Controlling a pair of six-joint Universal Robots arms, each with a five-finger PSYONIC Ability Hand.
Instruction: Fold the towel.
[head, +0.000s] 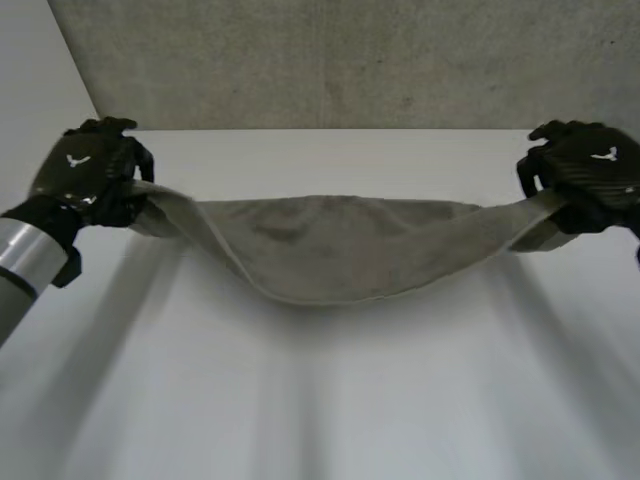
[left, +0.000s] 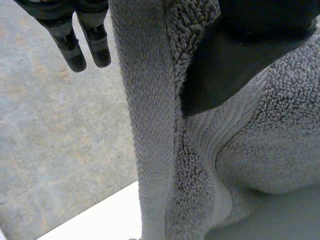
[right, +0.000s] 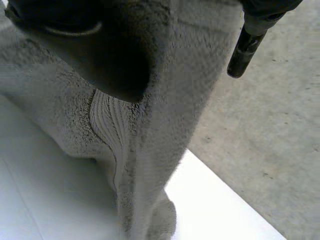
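My left hand (head: 85, 170) at the middle left of the frame and my right hand (head: 590, 175) at the middle right each pinch one end of the grey towel (head: 330, 250). The towel hangs between them and sags in the middle, over the smooth white table (head: 320, 410). Past the table's far edge, at the top, I see a rough grey wall (head: 350, 60).

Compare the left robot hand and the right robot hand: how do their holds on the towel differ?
The left robot hand pinches the towel's left end; the right robot hand pinches its right end. From the left robot hand the towel drops steeply; from the right robot hand it slopes more gently. Both are level above the table, the towel sagging between them.
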